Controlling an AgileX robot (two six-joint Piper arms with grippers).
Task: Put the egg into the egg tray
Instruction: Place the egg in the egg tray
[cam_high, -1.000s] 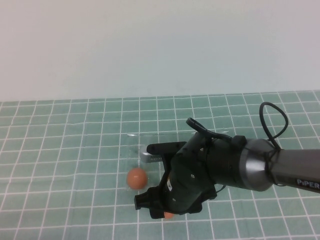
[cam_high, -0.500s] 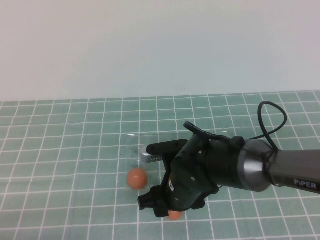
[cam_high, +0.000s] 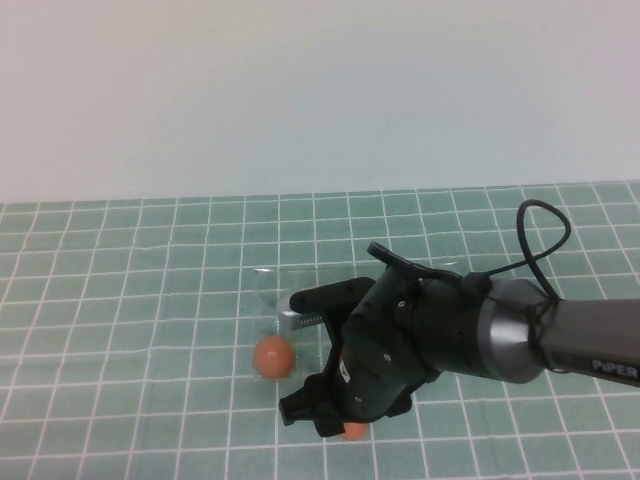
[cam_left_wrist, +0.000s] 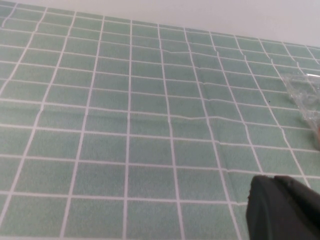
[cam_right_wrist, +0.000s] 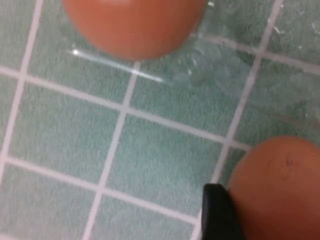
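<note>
Right tool (cam_high: 335, 425) sits low over the green gridded desk (cam_high: 120, 300), and there it is: the small smooth orange-brown egg (cam_high: 353, 432) peeking out beneath the black housing at six o'clock. The wrist view shows that egg (cam_right_wrist: 277, 192) pressed against one dark finger (cam_right_wrist: 220, 212), but the opposite finger is out of sight, so whether the tool is clamped on it or merely alongside, I cannot tell. A second near-identical orange egg (cam_high: 273, 356) sits at nine o'clock of the arm, seemingly in the clear, thin plastic egg tray (cam_high: 285, 295), whose edges barely register beyond a few glints. Judging by look, this egg is light, rigid, slick and brittle; a gentle squeeze across its widest middle suits it best. Left tool (cam_left_wrist: 285, 210) shows only as a dark corner over bare desk, well apart from the action; its fingers cannot be read.
</note>
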